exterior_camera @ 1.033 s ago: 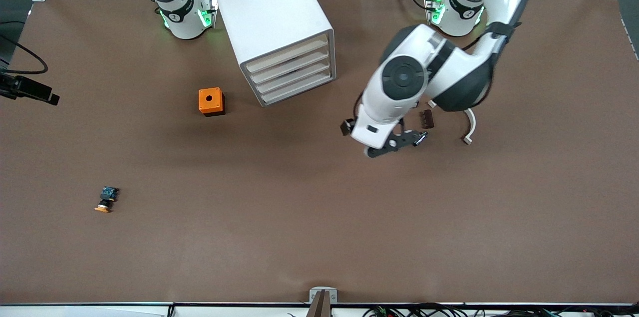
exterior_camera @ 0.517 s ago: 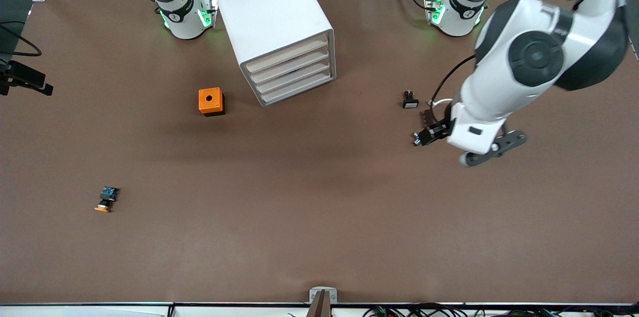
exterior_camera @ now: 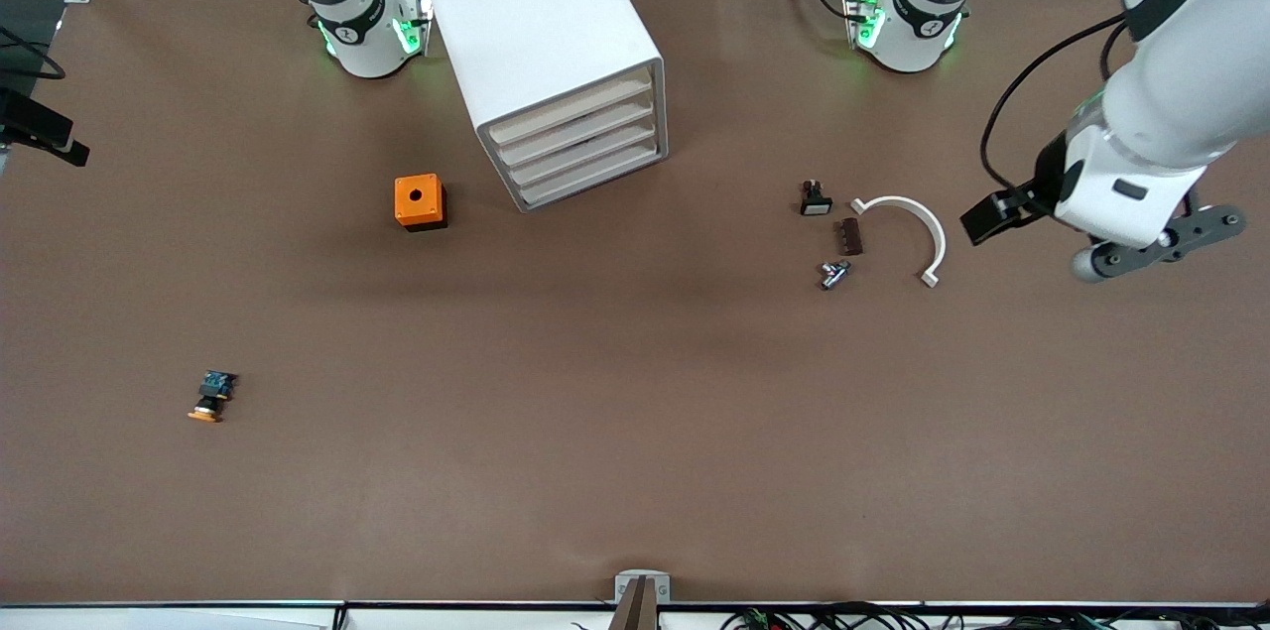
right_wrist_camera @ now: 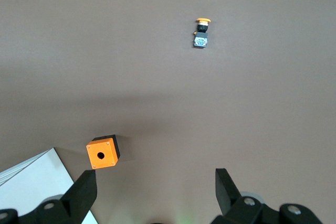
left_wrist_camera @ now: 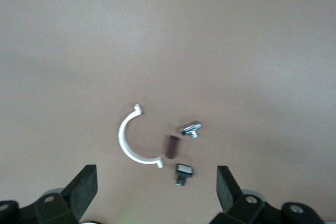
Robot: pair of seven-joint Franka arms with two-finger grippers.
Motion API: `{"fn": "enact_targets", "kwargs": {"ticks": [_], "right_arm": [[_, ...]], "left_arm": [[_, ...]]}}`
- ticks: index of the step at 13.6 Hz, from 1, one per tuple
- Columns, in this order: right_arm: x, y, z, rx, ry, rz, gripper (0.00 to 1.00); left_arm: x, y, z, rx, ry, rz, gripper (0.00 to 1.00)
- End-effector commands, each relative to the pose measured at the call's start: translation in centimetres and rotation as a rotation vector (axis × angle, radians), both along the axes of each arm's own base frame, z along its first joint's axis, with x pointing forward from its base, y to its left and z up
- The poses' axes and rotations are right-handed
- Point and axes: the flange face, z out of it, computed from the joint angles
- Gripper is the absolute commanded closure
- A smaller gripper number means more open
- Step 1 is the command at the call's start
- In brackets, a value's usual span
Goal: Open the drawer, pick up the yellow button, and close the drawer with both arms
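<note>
The white cabinet [exterior_camera: 536,25] stands between the arm bases, and all of its stacked drawers [exterior_camera: 580,149] are shut. The button [exterior_camera: 210,395], with its orange cap, lies on the bare table near the right arm's end, nearer to the front camera than the cabinet. In the right wrist view the button [right_wrist_camera: 201,33] lies far below the open, empty right gripper [right_wrist_camera: 155,179], which hangs high over the orange cube. The left gripper [left_wrist_camera: 156,174] is open and empty, high over small parts; its arm [exterior_camera: 1131,184] is at the left arm's end of the table.
An orange cube [exterior_camera: 420,201] with a round hole sits beside the cabinet. A white arc [exterior_camera: 908,228], a brown piece [exterior_camera: 849,236], a black piece with a white face [exterior_camera: 816,200] and a metal part [exterior_camera: 833,273] lie toward the left arm's end.
The left arm has swung away from the cabinet toward its own end of the table, uncovering the small parts. Both grippers stay open. The button and cabinet have not moved.
</note>
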Motion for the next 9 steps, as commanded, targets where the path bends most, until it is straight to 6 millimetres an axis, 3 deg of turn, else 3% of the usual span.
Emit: {"fn": "enact_targets", "kwargs": {"ticks": [1,4,9], "right_arm": [[-2.4,0.3,-0.3,0.002,-0.032,-0.024,0.00],[-2.4,0.7,-0.1,-0.005,-0.038,-0.057,0.00],[-2.4,0.8,0.1,-0.005,-0.044,-0.055,0.00]], "left_arm": [[-2.7,3.0,1.9,0.045,0.002,-0.095,0.01],[-6.5,4.7,3.0,0.024,0.007,-0.138,0.01],[-10.8,7.5,4.0,-0.012,0.007,-0.192,0.01]]}}
